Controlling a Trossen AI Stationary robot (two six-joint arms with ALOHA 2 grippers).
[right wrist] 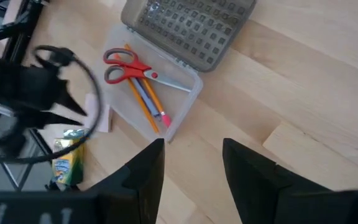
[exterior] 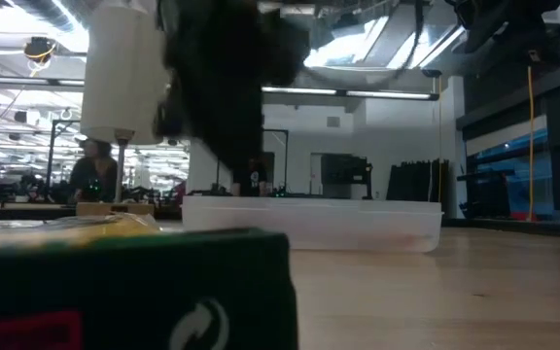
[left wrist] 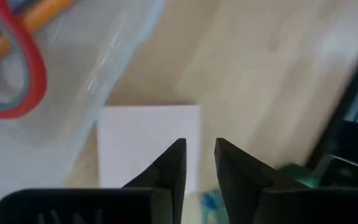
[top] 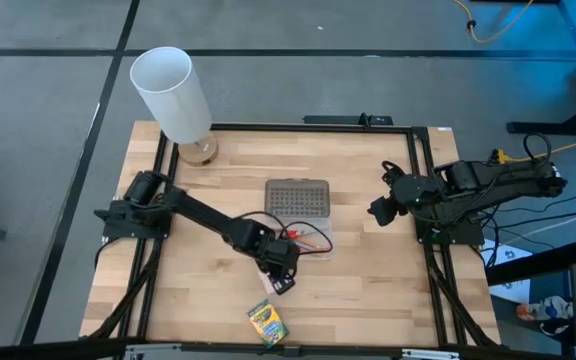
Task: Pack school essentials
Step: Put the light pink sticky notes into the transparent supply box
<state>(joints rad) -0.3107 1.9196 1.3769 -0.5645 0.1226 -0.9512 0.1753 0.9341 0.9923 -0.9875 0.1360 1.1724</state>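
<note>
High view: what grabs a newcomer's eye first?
The tall white cylinder at the table's far left corner stands out. Mid-table, the open clear case holds red-handled scissors and pencils; the left hand hovers just beside it above the sticky-note pad, with the crayon box at the near edge.

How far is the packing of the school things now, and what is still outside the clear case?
Done: the red-handled scissors and orange pencils lie in the clear case, its lid open. In hand: the left gripper hovers, fingers slightly apart, over the sticky-note pad beside the case, holding nothing. Left: that pad and the crayon box near the table's front edge. The right gripper waits open at the right side.
</note>
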